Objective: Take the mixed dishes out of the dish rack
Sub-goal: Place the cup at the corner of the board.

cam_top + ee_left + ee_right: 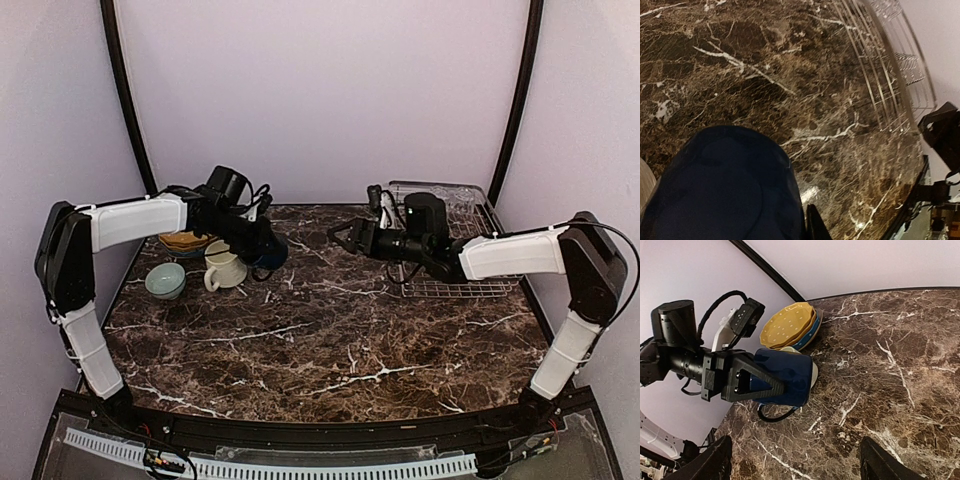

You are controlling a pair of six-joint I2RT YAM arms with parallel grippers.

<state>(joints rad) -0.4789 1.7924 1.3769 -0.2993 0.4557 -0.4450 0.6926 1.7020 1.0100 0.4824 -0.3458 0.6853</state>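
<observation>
Left of centre in the top view, my left pincer (pixel 258 236) is clamped shut on the dark navy mug (pixel 273 251), right beside the cream mug (pixel 224 268). My right pincer (pixel 342 236) gapes wide and empty, pointing at it from the right, the dish rack (pixel 470 215) behind. Setting it down falls to the left arm, I judge, on the table (pixel 330 340) just below in frame.

Our left pincer (pixel 266 245) is clamped tight, our right pincer (pixel 338 234) spread wide, both arms reaching inward
</observation>
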